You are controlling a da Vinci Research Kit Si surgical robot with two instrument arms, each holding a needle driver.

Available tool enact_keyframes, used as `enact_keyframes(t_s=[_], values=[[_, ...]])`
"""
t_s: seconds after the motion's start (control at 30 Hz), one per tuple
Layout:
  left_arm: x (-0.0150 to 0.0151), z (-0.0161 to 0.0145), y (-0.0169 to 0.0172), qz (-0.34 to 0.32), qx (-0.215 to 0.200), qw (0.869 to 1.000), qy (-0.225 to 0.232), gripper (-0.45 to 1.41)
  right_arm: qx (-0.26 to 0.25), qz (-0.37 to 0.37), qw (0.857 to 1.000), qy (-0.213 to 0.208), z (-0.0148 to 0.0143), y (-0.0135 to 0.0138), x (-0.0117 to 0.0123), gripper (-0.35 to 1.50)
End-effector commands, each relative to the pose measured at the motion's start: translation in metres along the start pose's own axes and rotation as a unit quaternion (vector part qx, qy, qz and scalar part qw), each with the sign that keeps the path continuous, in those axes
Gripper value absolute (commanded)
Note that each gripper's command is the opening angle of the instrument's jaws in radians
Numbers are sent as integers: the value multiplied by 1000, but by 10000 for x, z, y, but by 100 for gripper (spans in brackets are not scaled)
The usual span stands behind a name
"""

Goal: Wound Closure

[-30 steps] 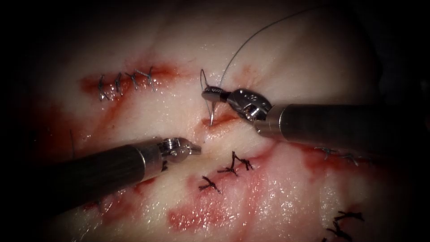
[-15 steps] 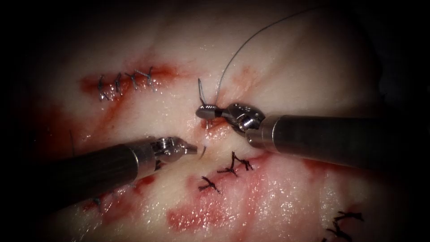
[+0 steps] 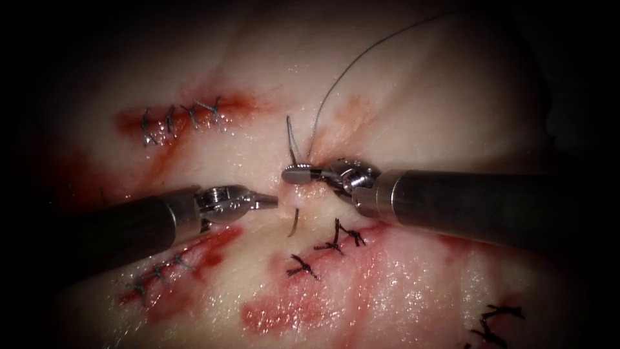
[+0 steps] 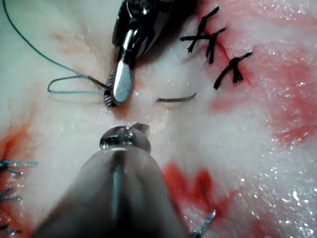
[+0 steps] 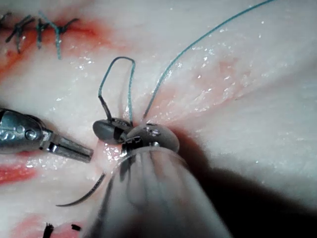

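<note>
- The right tool (image 3: pixel 298 173) enters from the right, its jaws closed on the rear end of the curved needle (image 3: pixel 294 223), right where the thread joins it.
- The needle passes through the tissue (image 3: pixel 400 110); its pointed end pokes out of the surface just below the right tool's jaws, beside the left tool's tip.
- The left tool (image 3: pixel 266 201) lies on the left, jaws closed and holding nothing, its tip near the exposed needle point.
- The thread (image 3: pixel 349 68) makes a small loop above the right tool's jaws, then arcs away upward to the right.
- Dark finished stitches (image 3: pixel 336 239) sit just below the needle; red fluid (image 3: pixel 284 313) stains the tissue.
</note>
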State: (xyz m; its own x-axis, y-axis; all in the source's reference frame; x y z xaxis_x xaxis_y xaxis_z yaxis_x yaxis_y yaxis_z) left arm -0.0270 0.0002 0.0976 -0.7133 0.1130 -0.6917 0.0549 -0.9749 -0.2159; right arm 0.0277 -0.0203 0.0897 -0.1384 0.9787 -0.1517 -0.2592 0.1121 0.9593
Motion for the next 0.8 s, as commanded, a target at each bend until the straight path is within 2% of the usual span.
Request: enact_keyframes(t_s=[0.03,0.07,0.13,0.43,0.6,0.8], values=[[1,7,-6,8,-2,1000,22,0,14,1,1000,25,6,7,11,100],[1,7,-6,14,-2,999,45,4,25,4,999,40,2,9,19,112],[1,8,-5,18,-2,997,80,9,38,9,998,54,-6,10,30,122],[-2,12,-1,81,-29,984,158,22,49,30,995,85,-71,15,76,122],[-6,17,1,97,-41,980,171,35,56,20,993,101,-99,16,93,118],[-6,27,-3,100,-28,979,176,59,52,10,993,104,-103,15,94,113]])
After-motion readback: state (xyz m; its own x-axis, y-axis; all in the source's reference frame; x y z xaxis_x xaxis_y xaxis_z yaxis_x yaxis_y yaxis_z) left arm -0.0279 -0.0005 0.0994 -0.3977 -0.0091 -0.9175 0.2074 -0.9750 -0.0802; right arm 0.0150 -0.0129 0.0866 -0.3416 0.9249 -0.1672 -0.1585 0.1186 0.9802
